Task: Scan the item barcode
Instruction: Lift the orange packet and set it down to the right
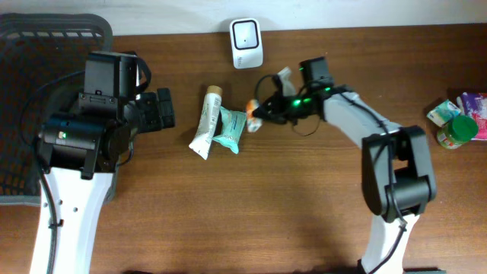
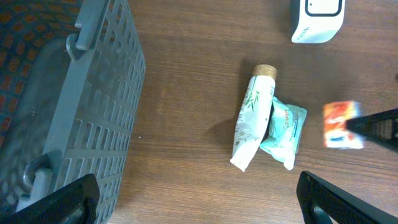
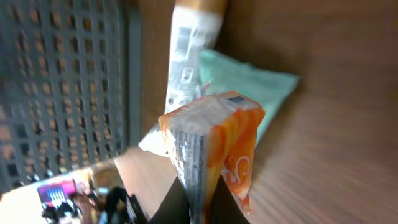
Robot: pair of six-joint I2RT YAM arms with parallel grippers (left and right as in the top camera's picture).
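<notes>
The right gripper pinches the orange packet by its crimped edge; it looks light, soft, crinkly; the left gripper gapes empty.

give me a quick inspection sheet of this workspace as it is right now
surface: wooden table, no spills seen
job's things: orange and white packet held in the right gripper; white scanner at the far edge
clutter: white tube and teal packet lying against each other mid table; green-lidded jar and small packs at the right edge
grippers: left gripper open and empty; right gripper shut on the packet
cables: black cable loops beside the right wrist
surroundings: grey basket at the left end of the table
</notes>
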